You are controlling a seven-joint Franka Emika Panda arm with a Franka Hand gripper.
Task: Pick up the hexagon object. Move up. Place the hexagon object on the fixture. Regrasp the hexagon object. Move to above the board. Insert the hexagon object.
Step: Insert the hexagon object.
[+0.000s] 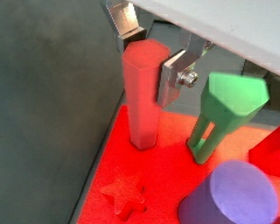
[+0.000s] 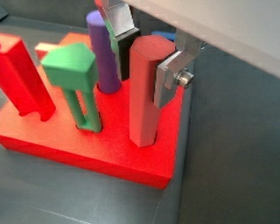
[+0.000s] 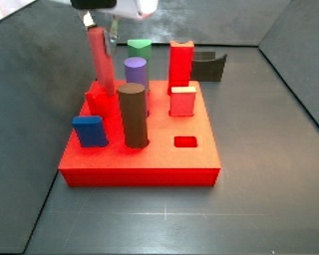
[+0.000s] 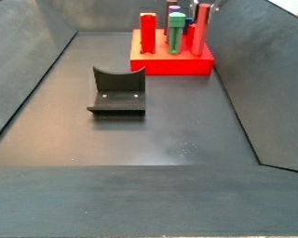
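Almost seated: rod upright at the board's corner

Upright, the slim salmon-red hexagonal rod (image 2: 147, 87) stands with its lower end in a corner hole of the flat red board (image 2: 108, 156); the pincer (image 2: 145, 51) pinches its top, directly above, axis vertical

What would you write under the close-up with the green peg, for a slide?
End effector holding the hexagon object upright in a corner of the board, beside green and purple pegs.
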